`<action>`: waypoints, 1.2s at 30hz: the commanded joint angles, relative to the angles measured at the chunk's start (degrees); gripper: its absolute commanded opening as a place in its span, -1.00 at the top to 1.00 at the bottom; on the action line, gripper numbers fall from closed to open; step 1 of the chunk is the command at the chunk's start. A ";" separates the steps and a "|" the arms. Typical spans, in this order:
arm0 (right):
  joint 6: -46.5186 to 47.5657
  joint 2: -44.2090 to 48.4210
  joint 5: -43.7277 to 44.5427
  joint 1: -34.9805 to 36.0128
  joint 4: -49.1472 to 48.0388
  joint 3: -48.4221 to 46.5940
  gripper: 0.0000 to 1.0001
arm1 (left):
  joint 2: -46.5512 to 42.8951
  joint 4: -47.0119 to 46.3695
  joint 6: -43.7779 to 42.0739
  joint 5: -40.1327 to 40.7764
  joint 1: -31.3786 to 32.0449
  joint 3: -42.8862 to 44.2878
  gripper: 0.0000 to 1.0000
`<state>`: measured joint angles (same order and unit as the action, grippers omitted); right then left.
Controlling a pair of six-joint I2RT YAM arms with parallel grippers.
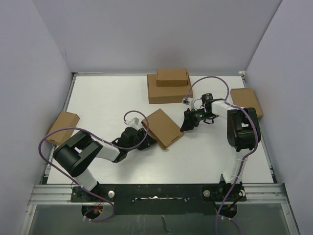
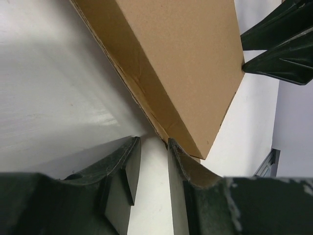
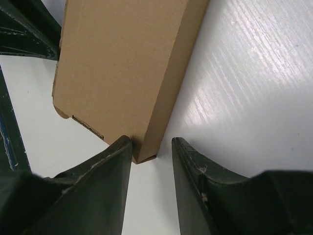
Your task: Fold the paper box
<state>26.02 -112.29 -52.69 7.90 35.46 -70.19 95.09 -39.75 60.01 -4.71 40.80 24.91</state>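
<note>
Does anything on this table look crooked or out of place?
The paper box in the middle lies at a slant to the edges of the table, unlike the squared-up stack of boxes at the back. The left box and the right box seem to overhang its sides.

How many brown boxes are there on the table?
5. The paper box sits mid-table; the left box at the left edge; the right box at the right edge; the small box stacked on the big box at the back. None seems hidden.
</note>
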 commanded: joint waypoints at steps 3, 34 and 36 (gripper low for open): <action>0.17 -0.72 1.20 -0.09 0.48 -2.36 0.25 | 1.72 4.58 -1.55 0.63 -1.04 -0.57 0.48; 7.69 15.59 0.30 -0.78 0.42 -0.12 -0.03 | -17.41 16.70 -10.19 -4.94 -8.63 0.73 0.12; 12.78 18.44 -4.14 -0.59 1.72 1.31 -0.04 | -19.77 17.90 -13.57 -7.93 -13.34 1.39 0.05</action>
<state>30.65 -100.92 -50.48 7.51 36.38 -70.89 82.17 -26.00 54.04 -8.84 34.35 24.99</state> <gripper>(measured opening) 0.514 0.448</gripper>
